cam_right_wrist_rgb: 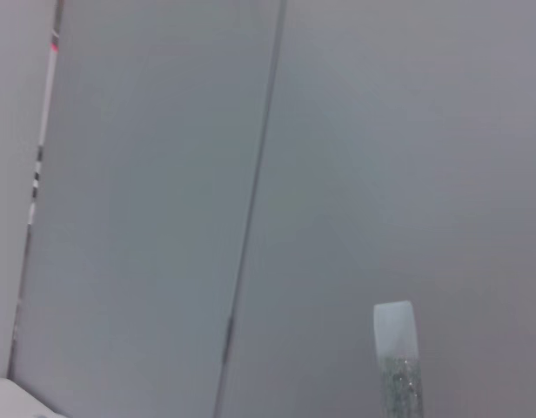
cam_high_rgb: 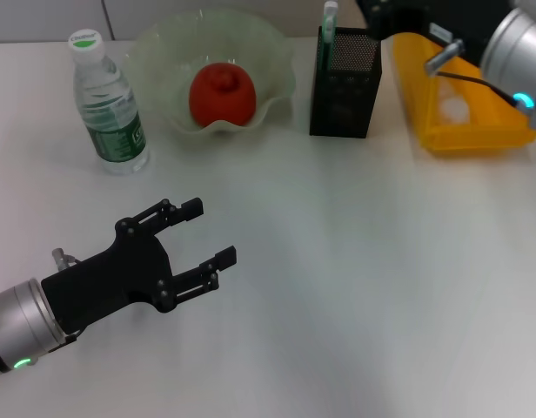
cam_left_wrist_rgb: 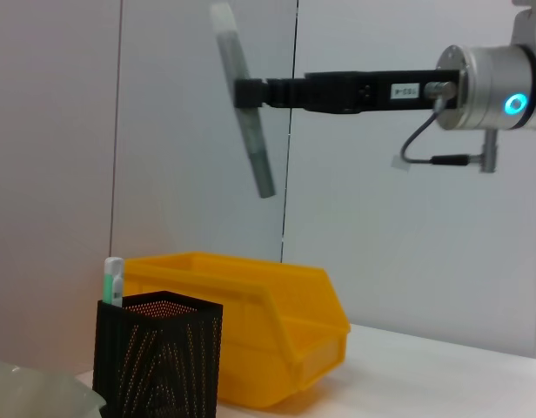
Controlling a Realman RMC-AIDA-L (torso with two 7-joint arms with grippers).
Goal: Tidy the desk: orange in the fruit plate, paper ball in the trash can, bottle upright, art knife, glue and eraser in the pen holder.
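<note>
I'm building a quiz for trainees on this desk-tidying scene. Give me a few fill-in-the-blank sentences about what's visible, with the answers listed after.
1. The round orange fruit lies in the translucent, wavy-rimmed ____.
2. The clear plastic water bottle with the green label stands ____ on the white desk.
3. The right end effector holds a long grey stick high above the yellow plastic ____.
4. The left end effector hovers low over the desk with its fingers ____.

Missing words: fruit plate; upright; bin; open
</note>
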